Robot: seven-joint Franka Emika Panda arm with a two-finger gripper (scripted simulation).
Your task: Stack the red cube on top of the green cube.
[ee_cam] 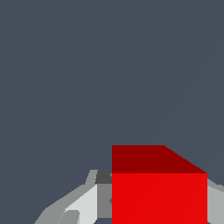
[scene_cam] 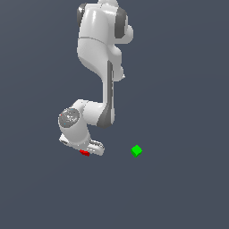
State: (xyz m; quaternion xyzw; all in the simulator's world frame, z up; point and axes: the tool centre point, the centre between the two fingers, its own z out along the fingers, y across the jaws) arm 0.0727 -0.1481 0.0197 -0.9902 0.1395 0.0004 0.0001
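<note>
A: Where is the red cube [scene_cam: 84, 153]?

B: Low at the tip of the white arm [scene_cam: 96, 53], tucked under the gripper [scene_cam: 88, 151], only a red sliver showing in the exterior view. The wrist view has it large and close, a grey finger [ee_cam: 81, 203] on each side, flanks against it: pinched.

A: And the green cube [scene_cam: 136, 150]?

B: Alone on the dark grey floor [scene_cam: 179, 188], well apart toward the exterior view's right, at about the same height in the picture.

red cube [ee_cam: 159, 197] close-up, betw gripper [ee_cam: 148, 201] fingers [ee_cam: 83, 205], plain grey bkgd
</note>
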